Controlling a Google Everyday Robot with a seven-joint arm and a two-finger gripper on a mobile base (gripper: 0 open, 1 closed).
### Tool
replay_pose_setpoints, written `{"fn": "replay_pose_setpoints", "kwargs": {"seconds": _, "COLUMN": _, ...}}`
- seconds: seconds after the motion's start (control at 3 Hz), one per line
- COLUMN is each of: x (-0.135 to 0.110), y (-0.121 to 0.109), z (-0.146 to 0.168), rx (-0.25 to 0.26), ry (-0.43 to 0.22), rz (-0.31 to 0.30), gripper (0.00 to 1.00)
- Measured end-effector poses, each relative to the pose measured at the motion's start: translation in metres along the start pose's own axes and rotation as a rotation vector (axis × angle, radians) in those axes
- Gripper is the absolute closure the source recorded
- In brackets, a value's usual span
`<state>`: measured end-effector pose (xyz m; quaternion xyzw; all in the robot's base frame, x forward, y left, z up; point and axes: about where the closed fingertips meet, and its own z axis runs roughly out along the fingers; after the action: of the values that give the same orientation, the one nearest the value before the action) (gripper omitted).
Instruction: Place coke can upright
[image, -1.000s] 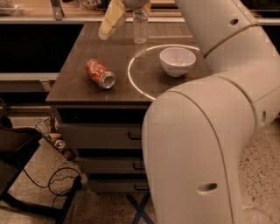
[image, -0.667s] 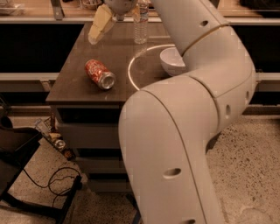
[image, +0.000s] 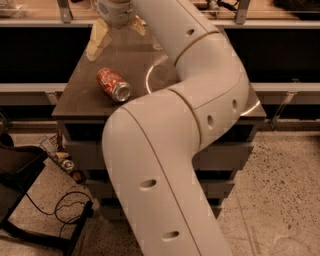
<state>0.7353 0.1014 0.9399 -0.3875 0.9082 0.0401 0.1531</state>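
reaching step: the gripper (image: 116, 31) hangs over the table's (image: 75, 102) far left, fingers (image: 97, 38) spread and empty; next it should drop nearer, onto the coke can (image: 113, 84) lying sideways.

Glossy metal coke can (image: 113, 84) (silver end); gripper (image: 117, 31), matt fingers (image: 97, 39), above smooth table (image: 80, 97).

Your one camera looks down from high behind the arm (image: 165, 150), close to it, onto the table (image: 75, 100). The gripper (image: 116, 40) is at the frame's top edge.
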Motion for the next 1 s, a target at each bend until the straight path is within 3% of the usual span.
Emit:
{"fn": "replay_pose_setpoints", "kwargs": {"seconds": 0.67, "x": 0.014, "y": -0.005, "z": 0.003, "rx": 0.043, "ry": 0.071, "rz": 0.050, "gripper": 0.00}}
{"fn": "replay_pose_setpoints", "kwargs": {"seconds": 1.0, "x": 0.019, "y": 0.003, "z": -0.002, "rx": 0.015, "ry": 0.081, "rz": 0.012, "gripper": 0.00}}
